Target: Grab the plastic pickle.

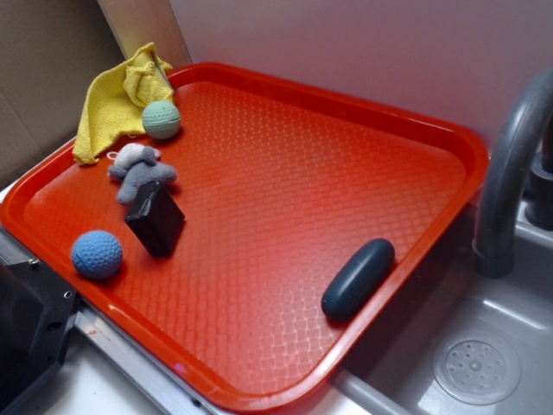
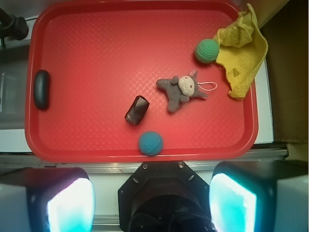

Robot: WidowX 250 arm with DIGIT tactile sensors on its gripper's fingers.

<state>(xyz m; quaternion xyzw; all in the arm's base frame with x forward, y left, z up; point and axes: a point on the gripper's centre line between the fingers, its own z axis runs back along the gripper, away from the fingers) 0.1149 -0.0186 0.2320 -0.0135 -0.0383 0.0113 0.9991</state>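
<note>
The plastic pickle (image 1: pixel 358 278) is a dark blue-green capsule lying flat against the right rim of the red tray (image 1: pixel 285 199). From the wrist camera the pickle (image 2: pixel 41 89) lies by the tray's left rim (image 2: pixel 30 104), far from my gripper (image 2: pixel 152 203). The gripper hangs high above the counter just off the tray's near edge. Its two pads (image 2: pixel 72 205) stand wide apart and hold nothing, so it is open. The exterior view does not show the gripper.
On the tray lie a black block (image 1: pixel 155 220), a blue crochet ball (image 1: pixel 96 254), a green crochet ball (image 1: pixel 161 119), a grey plush toy (image 1: pixel 138 170) and a yellow cloth (image 1: pixel 121 97). A faucet (image 1: pixel 510 173) and sink (image 1: pixel 475 367) flank the tray by the pickle.
</note>
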